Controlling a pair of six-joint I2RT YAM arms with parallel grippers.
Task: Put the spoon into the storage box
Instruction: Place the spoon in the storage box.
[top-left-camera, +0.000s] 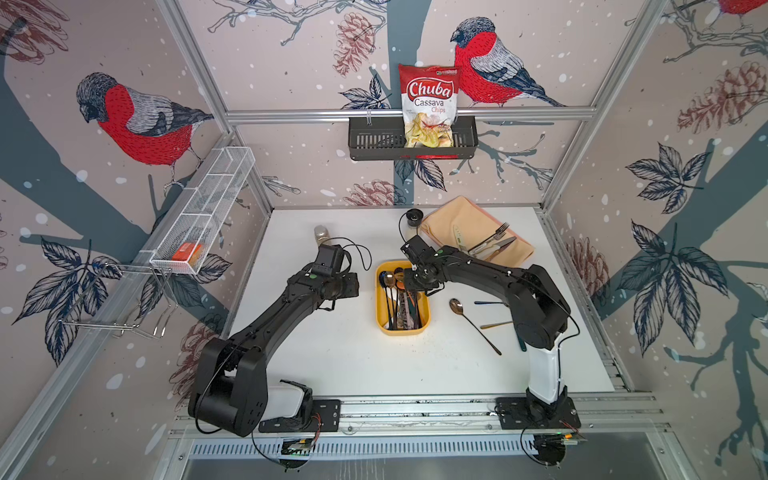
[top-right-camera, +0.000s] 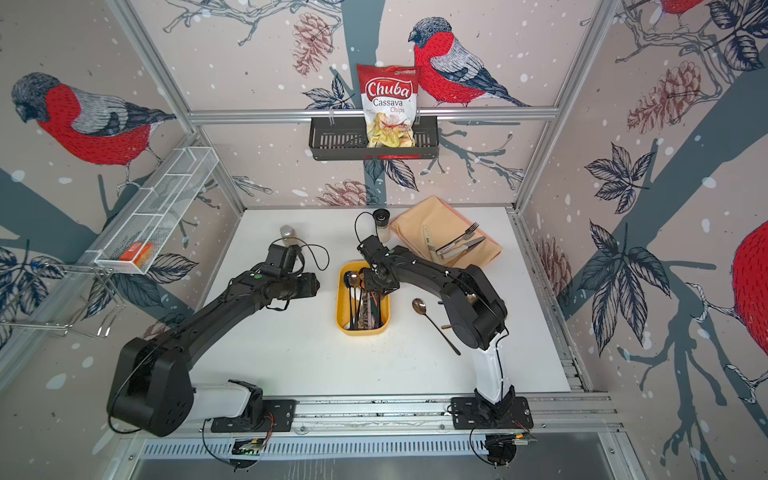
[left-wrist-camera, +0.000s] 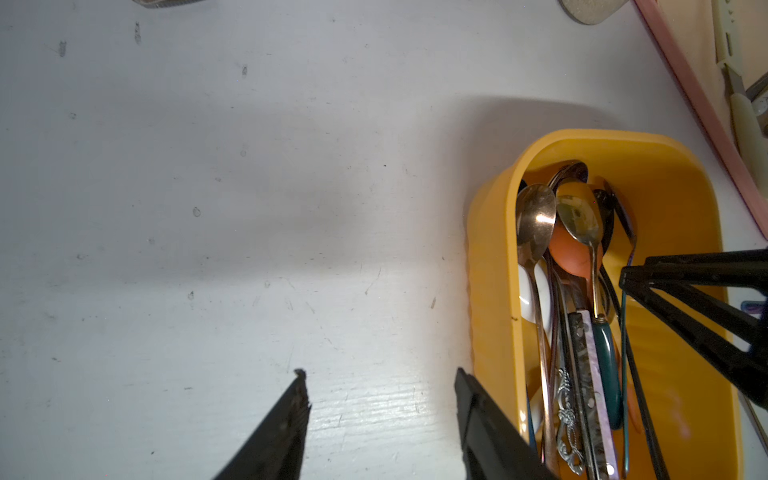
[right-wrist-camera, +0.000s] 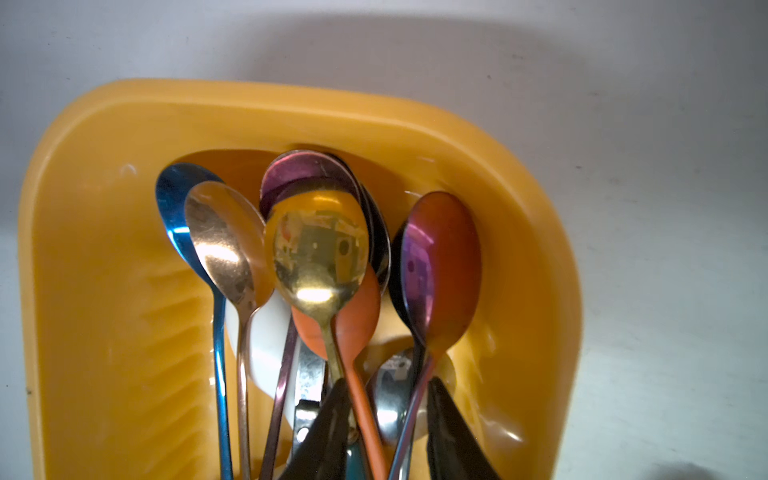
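The yellow storage box (top-left-camera: 379, 303) (top-right-camera: 339, 303) sits mid-table and holds several spoons. My right gripper (top-left-camera: 409, 286) (right-wrist-camera: 388, 382) hangs low over its far end, open. An iridescent purple-orange spoon (right-wrist-camera: 440, 266) lies in the box (right-wrist-camera: 104, 208), and its thin handle runs between the spread fingers with a gap on each side. My left gripper (top-left-camera: 355, 286) (left-wrist-camera: 380, 372) is open and empty over bare table, just left of the box (left-wrist-camera: 490, 249). A copper spoon (top-left-camera: 457, 307) (top-right-camera: 419, 306) lies on the table right of the box.
A blue handle (top-left-camera: 490, 303) and a gold handle (top-left-camera: 496, 325) stick out from under the right arm. A beige cloth (top-left-camera: 469, 220) at the back right carries a fork and knives. A black-capped shaker (top-left-camera: 414, 218) and a glass jar (top-left-camera: 321, 235) stand behind the box.
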